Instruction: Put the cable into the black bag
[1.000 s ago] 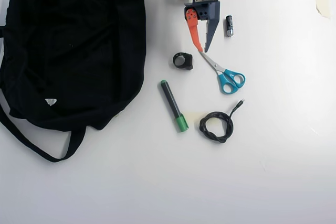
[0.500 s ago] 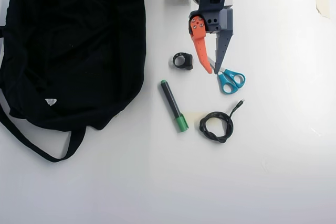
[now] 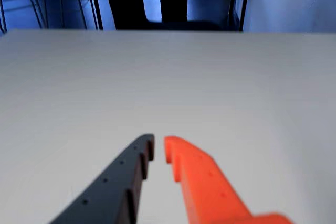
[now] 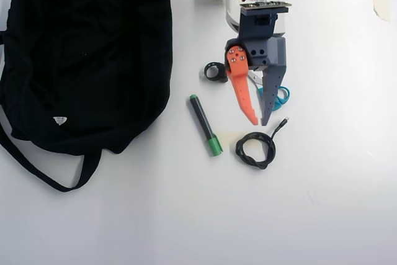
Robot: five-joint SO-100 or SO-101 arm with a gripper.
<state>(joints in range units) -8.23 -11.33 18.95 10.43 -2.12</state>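
Over the last second the arm's two-finger pincer, one finger orange plastic and the other dark grey, has travelled down the overhead view, from beside the small black-and-silver cylinder at the top, across the blue-handled scissors, until its tips hang just short of the thin black cable wound in a small coil. Its fingers stand only narrowly apart and grip nothing; the wrist view shows the same slim gap between the tips over bare white table, with the cable outside that view. This reads as the arm still rising before the pick, with grasping, carrying and dropping all undone. The coil lies just ahead of the fingertips, slightly toward the orange side, its short tail and plug just beside the grey finger. One large black fabric bag with long straps lies well off on the orange finger's side. Counted: one cable, one bag, one pair of scissors partly under the pincer, one green-capped black marker, one small black ring-shaped piece.
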